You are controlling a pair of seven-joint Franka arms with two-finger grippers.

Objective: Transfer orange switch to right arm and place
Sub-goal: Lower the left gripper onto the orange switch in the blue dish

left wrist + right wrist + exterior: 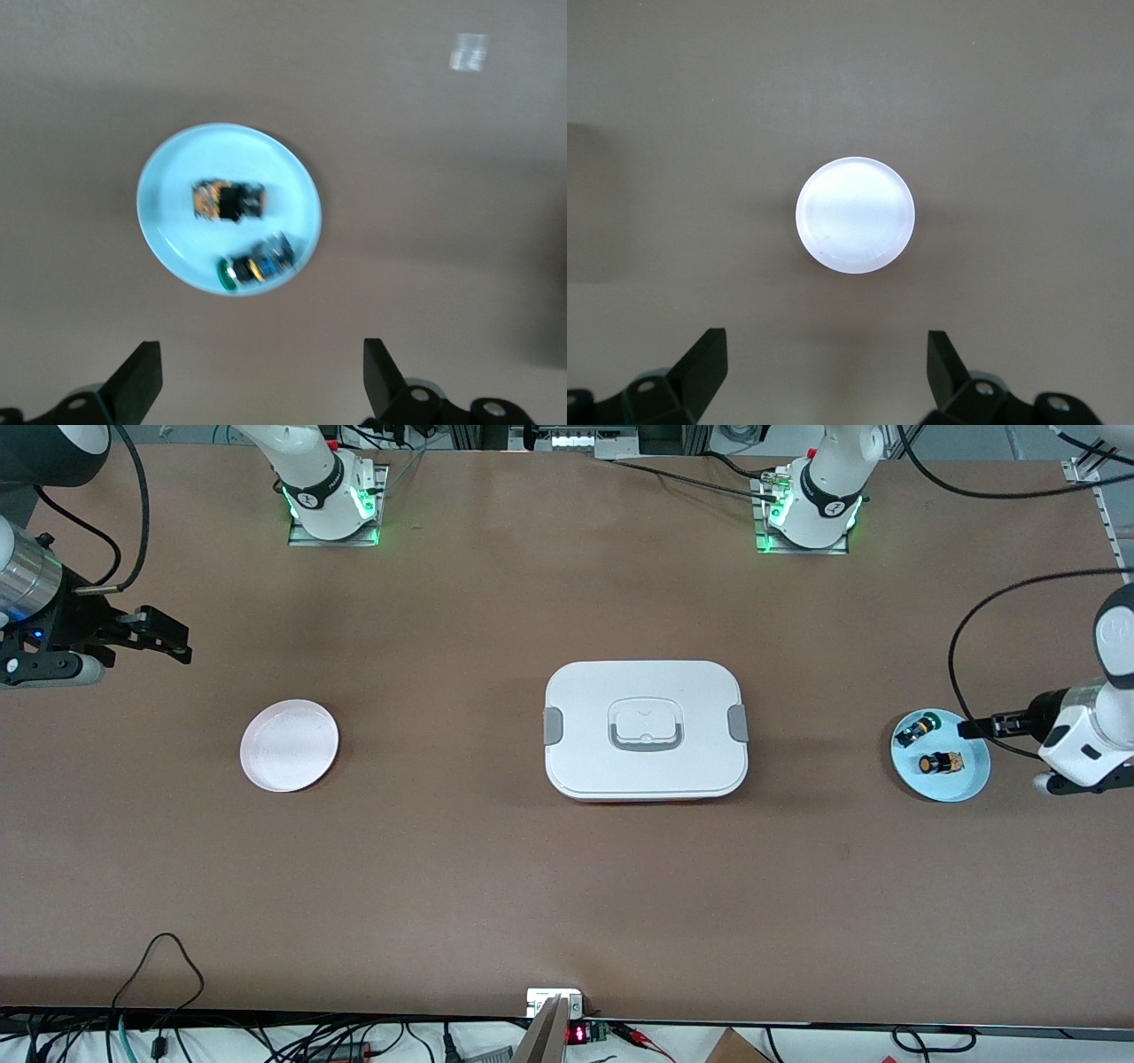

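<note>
Now both grippers gape empty: left gripper (pixel 970 728) over the blue plate's (pixel 970 784) edge with the orange switch (pixel 940 763) on the plate, right gripper (pixel 173 640) above bare desk (pixel 496 886).

A white lidded box (pixel 646 729) with grey side clips and a grey handle sits mid-table (pixel 496 886). A pale pink plate (pixel 289 745) lies toward the right arm's end. A light blue plate (pixel 967 779) near the left arm's end carries a green-capped switch (pixel 916 730).

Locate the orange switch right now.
The orange switch lies on the blue plate at the left arm's end of the table, nearer the front camera than the green switch beside it.
</note>
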